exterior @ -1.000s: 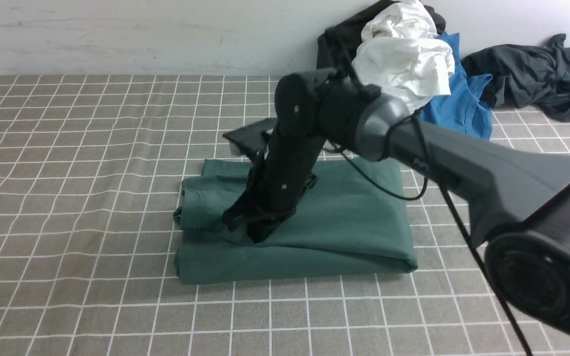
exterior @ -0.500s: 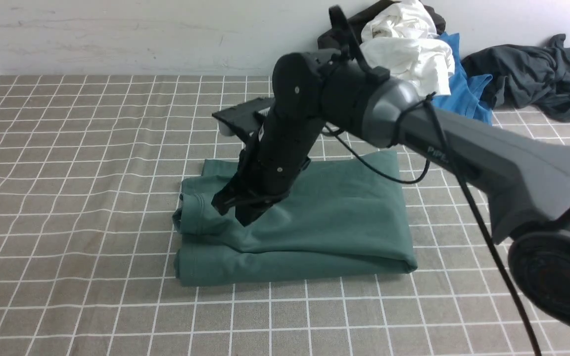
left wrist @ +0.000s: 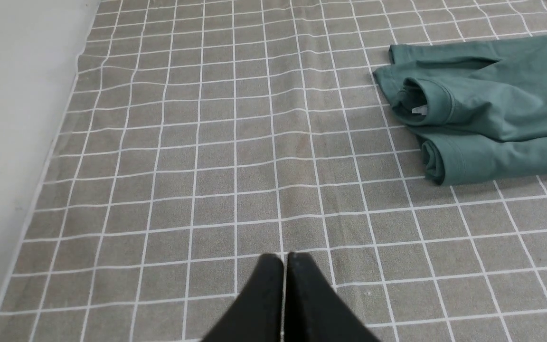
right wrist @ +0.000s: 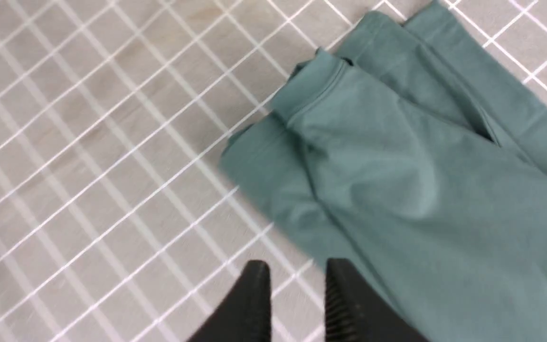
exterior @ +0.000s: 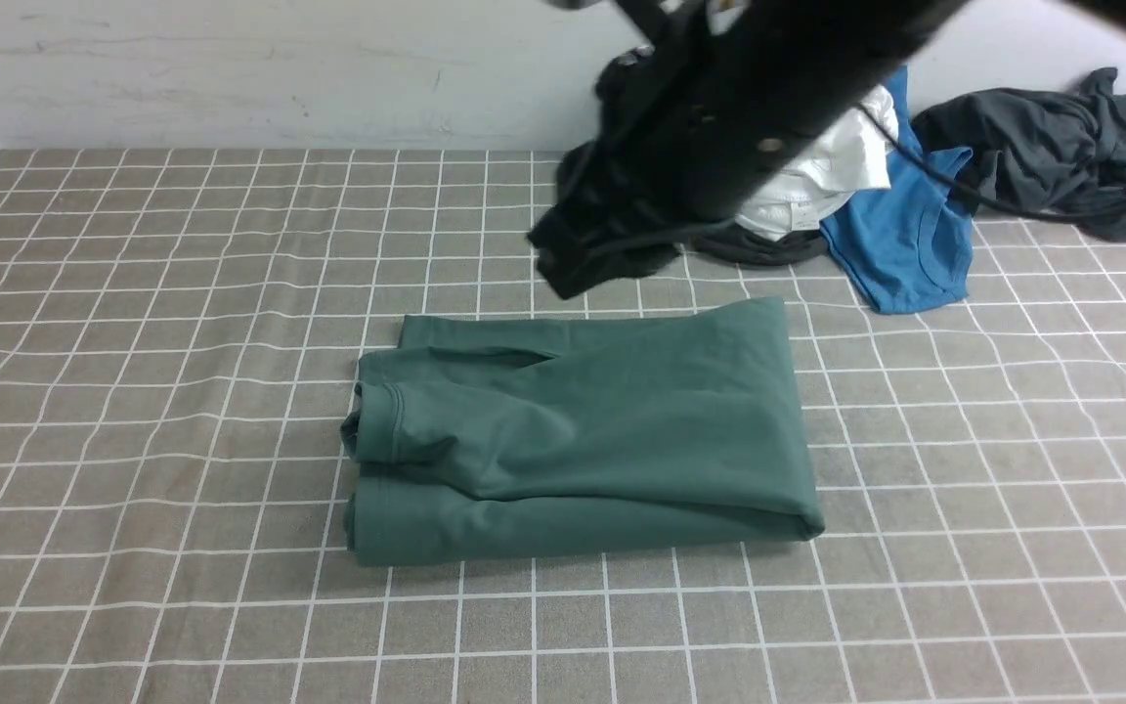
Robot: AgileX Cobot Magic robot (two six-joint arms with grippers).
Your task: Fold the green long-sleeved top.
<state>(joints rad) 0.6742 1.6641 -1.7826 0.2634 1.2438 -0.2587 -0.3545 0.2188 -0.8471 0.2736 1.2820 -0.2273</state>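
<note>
- Left claw (left wrist: 284, 285): two smooth black fingers pressed tight together, holding nothing. It hangs over the counter (left wrist: 183, 166), well apart from the top.
- The counter is covered in grey-brown cloth with a white grid, slightly rippled.
- Top (exterior: 583, 430): soft green knit, folded into a rough rectangle at the counter's middle. It has a rolled, hemmed cuff at its left end and a rounded fold along the near edge.
- Right claw (exterior: 573, 264): a second ago it pressed on the top. Now it is lifted clear and blurred above the top's far edge. The wrist view shows its ridged fingers (right wrist: 342, 299) slightly parted, gripping nothing.
- Farthest, by the wall, crumpled: white garment (exterior: 846, 166), blue garment (exterior: 910, 244), grey garment (exterior: 1052, 147).
</note>
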